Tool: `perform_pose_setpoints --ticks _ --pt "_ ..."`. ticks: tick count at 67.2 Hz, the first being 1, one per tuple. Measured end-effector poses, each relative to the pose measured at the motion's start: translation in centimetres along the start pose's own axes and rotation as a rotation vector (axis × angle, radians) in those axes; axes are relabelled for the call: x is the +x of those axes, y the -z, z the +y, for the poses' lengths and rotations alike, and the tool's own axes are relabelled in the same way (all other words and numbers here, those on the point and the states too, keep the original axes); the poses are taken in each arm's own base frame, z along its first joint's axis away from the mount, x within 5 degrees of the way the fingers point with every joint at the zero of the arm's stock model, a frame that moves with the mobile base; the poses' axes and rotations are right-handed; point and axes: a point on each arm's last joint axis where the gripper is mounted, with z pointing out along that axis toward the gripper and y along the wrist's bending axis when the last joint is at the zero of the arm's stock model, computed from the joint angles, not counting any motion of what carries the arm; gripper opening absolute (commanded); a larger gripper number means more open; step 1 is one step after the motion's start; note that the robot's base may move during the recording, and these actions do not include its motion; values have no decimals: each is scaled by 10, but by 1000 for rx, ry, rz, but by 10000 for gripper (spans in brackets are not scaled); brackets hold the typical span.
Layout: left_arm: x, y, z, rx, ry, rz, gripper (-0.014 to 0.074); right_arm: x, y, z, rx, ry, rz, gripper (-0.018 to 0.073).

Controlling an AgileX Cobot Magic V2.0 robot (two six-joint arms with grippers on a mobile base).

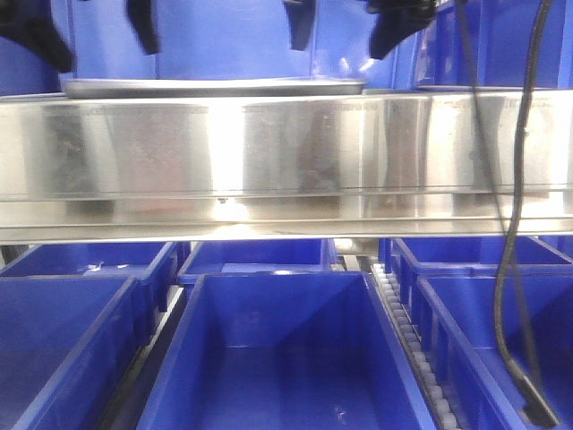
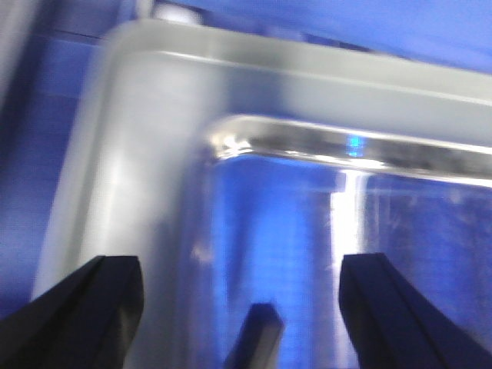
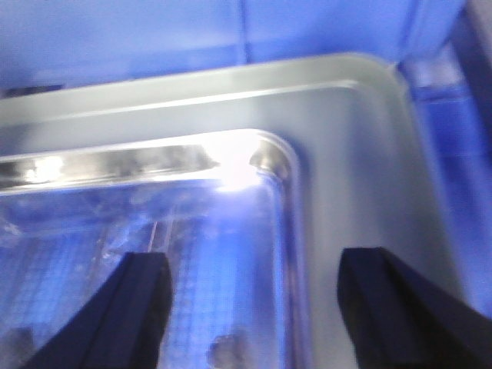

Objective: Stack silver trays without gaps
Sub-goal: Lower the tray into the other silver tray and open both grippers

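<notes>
Front view shows the silver trays (image 1: 215,87) on the shelf rail (image 1: 286,161), both the left gripper (image 1: 89,36) and right gripper (image 1: 345,31) spread empty above; an off-centre descent could leave rims cocked, gapped.

The left pincer (image 2: 240,307), jaws spread wide, hangs over the rounded corner of a shiny, shallow stainless-steel tray (image 2: 323,146).

Shiny silver trays (image 1: 215,87) lie flat, rounded corners blurred.
</notes>
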Motion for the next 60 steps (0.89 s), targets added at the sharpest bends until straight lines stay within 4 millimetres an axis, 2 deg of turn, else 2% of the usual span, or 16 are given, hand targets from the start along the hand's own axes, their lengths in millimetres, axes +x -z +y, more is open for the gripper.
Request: perform_pose_setpoints --ticks 6,10,15,22,25,38,45,52,60 --pt "0 0 0 -1 0 -1 388 0 0 0 2 0 1 360" --pt "0 0 0 -3 -1 -1 290 0 0 0 1 -1 0 337" --pt "0 0 0 -3 1 -1 146 -1 1 0 3 12 -1 241" --pt "-1 4 0 -3 -8 -11 -41 -7 11 2 -10 40 -20 38" --pt "-2 9 0 3 -14 -21 -11 -11 18 2 -21 44 -36 -31" --pt "-6 49 0 55 -16 -95 -8 -29 62 -1 -100 44 -132 -18" --pt "-2 75 -4 109 -40 -150 -14 -34 77 -4 -123 75 -168 -19" --pt "11 87 -5 172 -67 -191 -14 -28 87 -6 -191 136 -217 -19" --pt "40 92 -2 270 -96 -246 -15 -7 92 -13 -317 190 -274 -19"
